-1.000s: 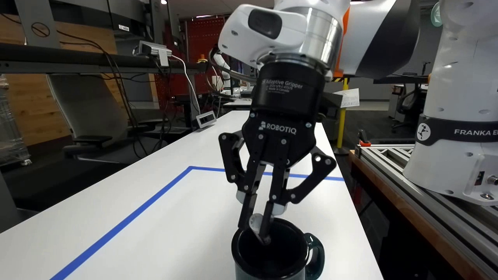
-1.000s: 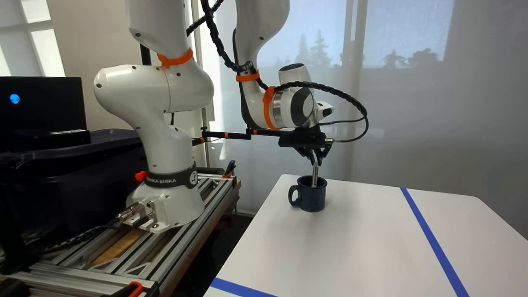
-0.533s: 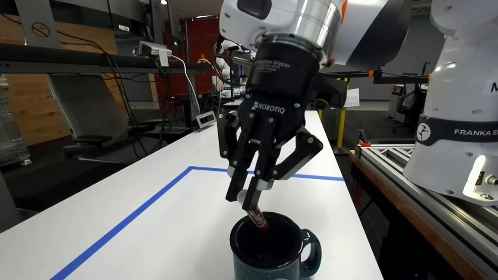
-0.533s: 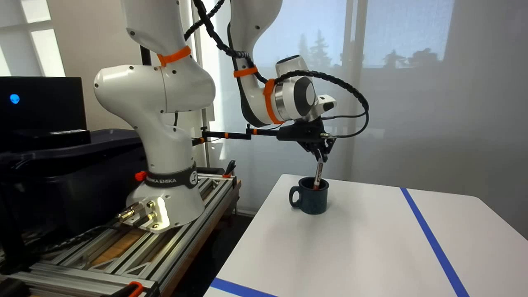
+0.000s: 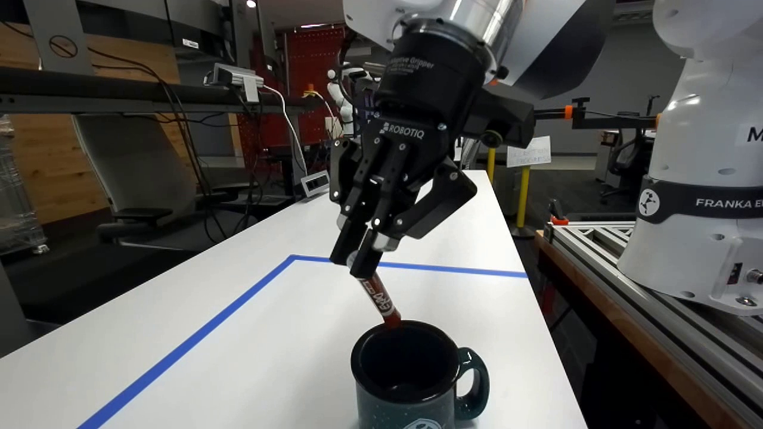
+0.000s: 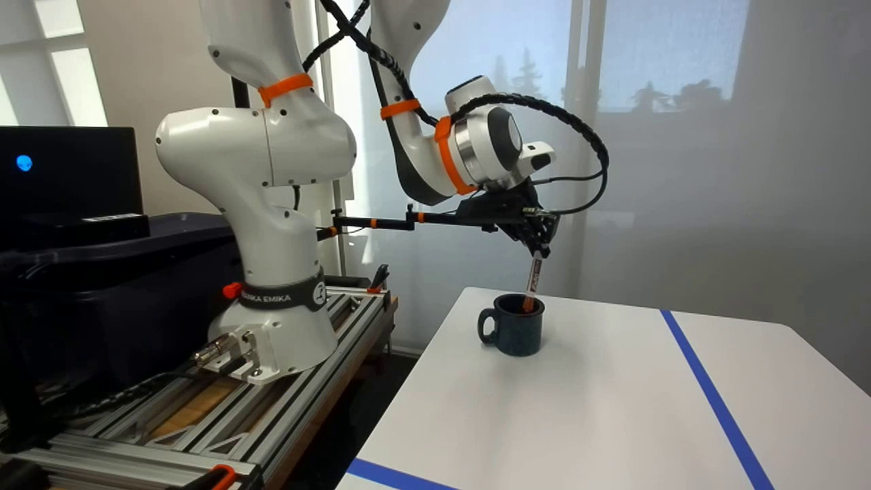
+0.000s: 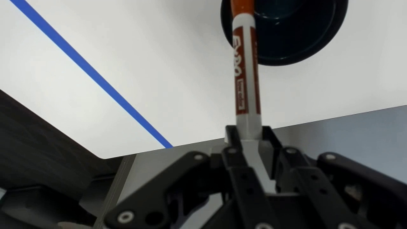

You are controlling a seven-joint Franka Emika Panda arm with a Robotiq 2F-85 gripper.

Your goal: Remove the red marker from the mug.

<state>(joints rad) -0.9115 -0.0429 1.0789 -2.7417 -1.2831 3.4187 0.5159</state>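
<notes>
The red marker is red with a whitish section; it shows in both exterior views (image 5: 380,298) (image 6: 533,282) and the wrist view (image 7: 246,70). My gripper (image 5: 353,262) is shut on its whitish end; both fingertips (image 7: 249,132) touch its sides in the wrist view. The marker hangs tilted, red cap down. The dark mug (image 5: 405,408) stands upright on the table below, and it shows in an exterior view (image 6: 517,333) and partly in the wrist view (image 7: 286,60). The cap's tip is at about rim height; I cannot tell whether it is just inside or above.
The white table (image 6: 612,408) carries blue tape lines (image 5: 197,333). The mug stands near the table edge on the robot's side. A small socket box (image 5: 315,183) sits at the far table edge. The robot base stands on a metal-railed bench (image 6: 354,327).
My gripper has risen and tilted, moving away from the mug's handle side. The marker has come up with it, from mostly inside the mug to rim level. The mug has shifted slightly.
</notes>
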